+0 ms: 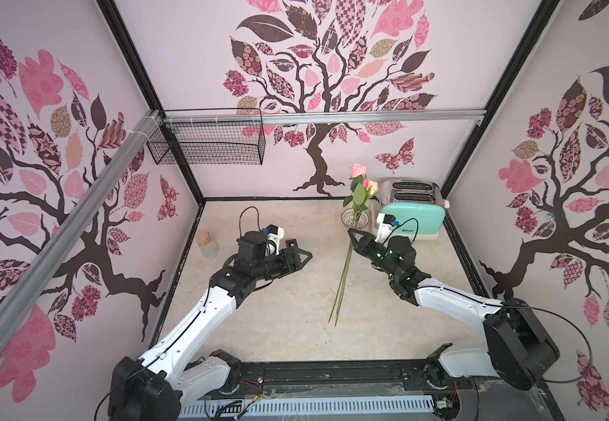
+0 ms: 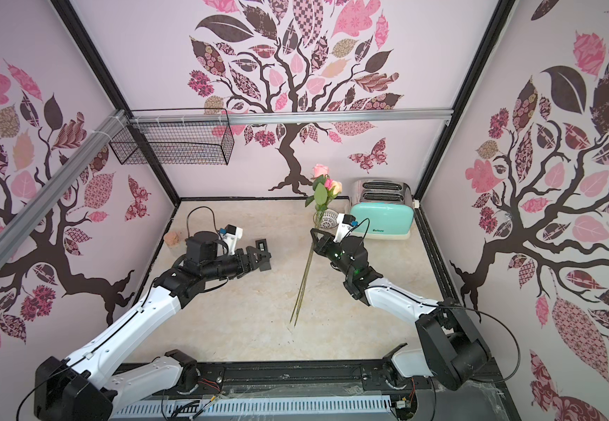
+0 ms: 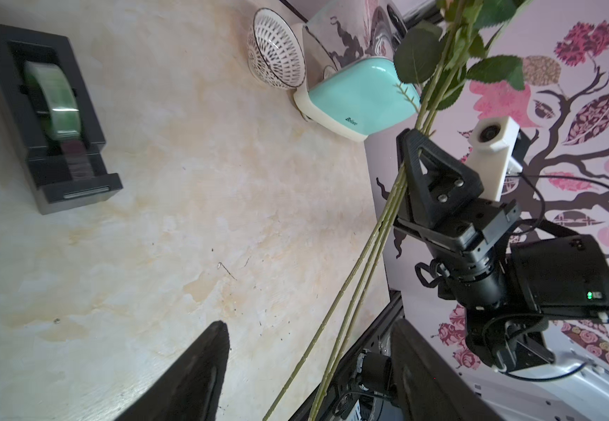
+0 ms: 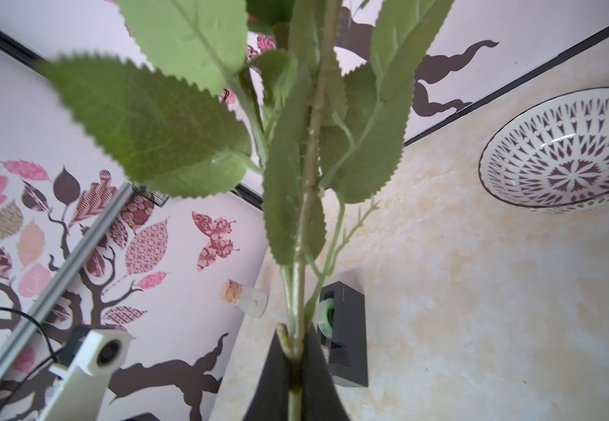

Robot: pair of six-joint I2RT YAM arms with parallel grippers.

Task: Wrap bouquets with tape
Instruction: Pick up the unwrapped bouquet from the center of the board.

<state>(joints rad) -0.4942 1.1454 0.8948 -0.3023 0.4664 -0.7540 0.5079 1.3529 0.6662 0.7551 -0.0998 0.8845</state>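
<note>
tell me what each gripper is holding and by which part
The right gripper is shut on the roses at their stems, just below the leaves. The left gripper is open and holds nothing.

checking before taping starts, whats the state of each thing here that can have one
bouquet of three pink and peach long-stemmed roses: held tilted, blooms up
right gripper: fingers shut on the bouquet
left gripper: fingers apart, empty
black desktop dispenser with clear tape roll: roll loaded, untouched
white patterned ceramic bowl: empty
small glass bottle: cork in
black wire basket: looks empty
</note>
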